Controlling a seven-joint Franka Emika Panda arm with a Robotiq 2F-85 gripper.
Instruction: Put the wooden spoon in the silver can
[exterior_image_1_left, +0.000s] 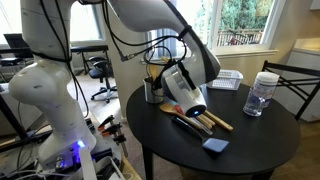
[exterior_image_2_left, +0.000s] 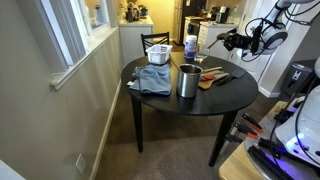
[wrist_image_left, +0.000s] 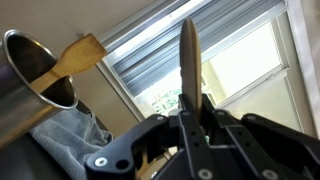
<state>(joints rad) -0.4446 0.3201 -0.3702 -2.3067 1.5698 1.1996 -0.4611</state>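
Note:
The silver can (exterior_image_1_left: 152, 92) stands on the round black table (exterior_image_1_left: 250, 150). It also shows in an exterior view (exterior_image_2_left: 187, 82) and at the left of the wrist view (wrist_image_left: 25, 80). A flat wooden utensil (wrist_image_left: 80, 55) sticks out of its mouth. My gripper (wrist_image_left: 188, 120) is shut on a thin tan wooden handle, which I take for the wooden spoon (wrist_image_left: 188, 55). The spoon's bowl sticks straight out past the fingertips, and is in plain view. The gripper (exterior_image_1_left: 188, 103) hangs above the table, beside the can and apart from it, and it also shows in an exterior view (exterior_image_2_left: 228, 41).
Several utensils (exterior_image_1_left: 205, 122) lie on the table under the gripper. A clear jar (exterior_image_1_left: 262, 92), a white basket (exterior_image_1_left: 228, 78) and a small blue object (exterior_image_1_left: 213, 145) also sit there. A grey-blue cloth (exterior_image_2_left: 152, 78) lies beside the can.

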